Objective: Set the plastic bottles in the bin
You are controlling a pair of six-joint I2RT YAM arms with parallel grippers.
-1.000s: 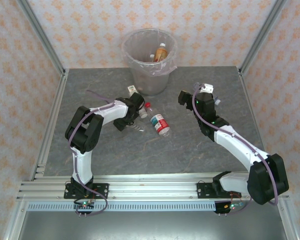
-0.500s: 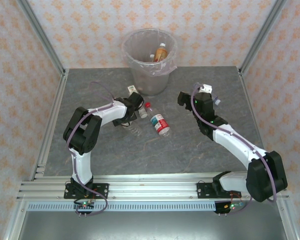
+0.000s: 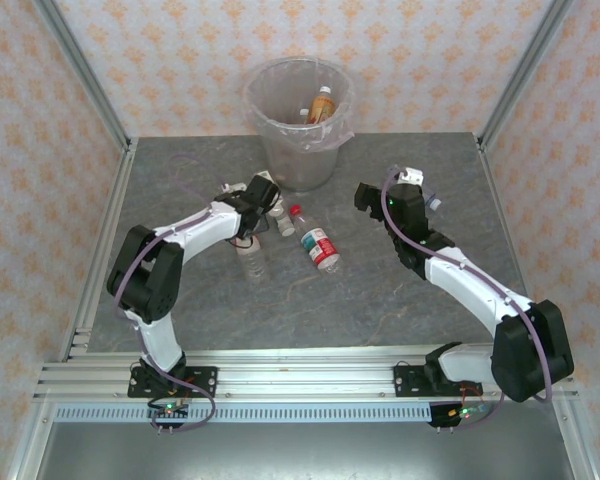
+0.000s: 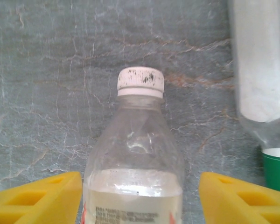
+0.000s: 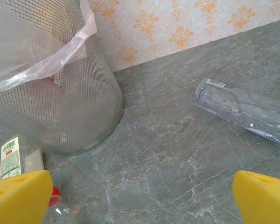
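**Left jaws narrowing on white-capped bottle**

The left gripper (image 4: 140, 181) has narrowed its jaws astride the white-capped bottle (image 4: 136, 156) lying on the table (image 4: 37, 70) — a gap remains, so no clamp yet. Transfer to the bin (image 3: 280, 150) likely follows. The right gripper (image 5: 142, 198) stays wide apart, empty.

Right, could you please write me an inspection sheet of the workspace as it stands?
Surface: grey marbled tabletop, no spills seen.
Job's things: translucent round lined bin at the far edge, an amber bottle inside; on the table a clear white-capped bottle, a green-labelled bottle beside it, a red-capped clear bottle and a clear unlabelled bottle.
Clutter: nothing seen.
Grippers: left gripper jaws straddle the white-capped bottle, a gap showing on one side; right gripper jaws wide open, empty.
Cables: purple cables run along both arms.
Surroundings: orange-patterned walls, aluminium frame.
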